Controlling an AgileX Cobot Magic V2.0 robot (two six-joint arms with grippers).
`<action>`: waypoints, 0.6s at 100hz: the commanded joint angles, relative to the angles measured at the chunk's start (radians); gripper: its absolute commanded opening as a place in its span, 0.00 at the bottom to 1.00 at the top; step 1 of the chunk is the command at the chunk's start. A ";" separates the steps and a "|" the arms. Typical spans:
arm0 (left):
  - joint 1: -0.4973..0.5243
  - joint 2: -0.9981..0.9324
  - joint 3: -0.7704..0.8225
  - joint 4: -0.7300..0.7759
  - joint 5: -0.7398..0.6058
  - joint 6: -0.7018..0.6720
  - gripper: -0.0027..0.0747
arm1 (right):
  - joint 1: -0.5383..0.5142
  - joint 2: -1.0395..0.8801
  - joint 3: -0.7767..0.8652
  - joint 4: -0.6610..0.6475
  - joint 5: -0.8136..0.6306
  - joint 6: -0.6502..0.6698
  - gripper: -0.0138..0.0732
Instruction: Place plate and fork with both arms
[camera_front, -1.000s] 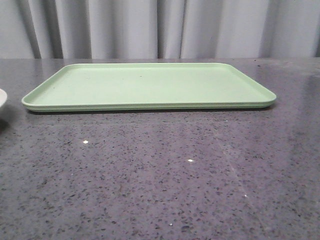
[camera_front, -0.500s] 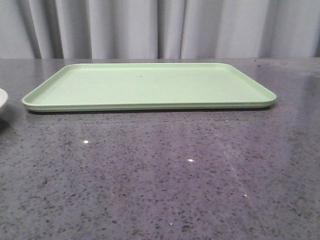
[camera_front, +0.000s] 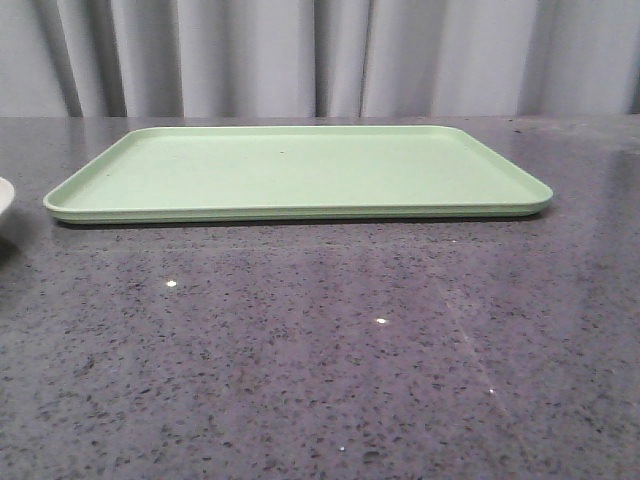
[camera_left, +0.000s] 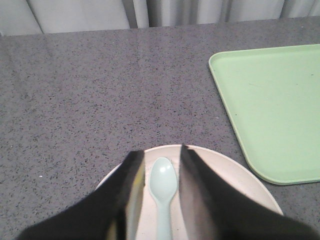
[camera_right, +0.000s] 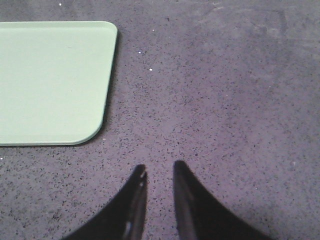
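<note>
The pale pinkish-cream plate (camera_left: 235, 175) lies on the grey table beside the green tray; only a sliver of it (camera_front: 3, 197) shows at the left edge of the front view. My left gripper (camera_left: 161, 151) is open well above the plate, its fingers on either side of a pale blue-green fork (camera_left: 163, 182) lying in it. A yellow strip (camera_left: 134, 200) shows along one finger's inner edge. My right gripper (camera_right: 159, 166) is open and empty over bare table, apart from the tray's corner. Neither gripper shows in the front view.
The flat light-green tray (camera_front: 300, 165) lies across the middle of the table with nothing on it; it also shows in the left wrist view (camera_left: 270, 100) and the right wrist view (camera_right: 50, 80). Grey curtains hang behind the table's far edge.
</note>
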 joint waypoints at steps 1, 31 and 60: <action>-0.008 0.006 -0.038 -0.004 -0.070 -0.008 0.49 | 0.002 0.010 -0.037 0.000 -0.059 -0.004 0.55; -0.008 0.006 -0.038 -0.004 -0.112 -0.008 0.59 | 0.002 0.010 -0.037 0.000 -0.032 -0.004 0.73; -0.006 0.010 -0.075 0.012 0.005 -0.008 0.59 | 0.002 0.010 -0.034 0.000 -0.031 -0.004 0.73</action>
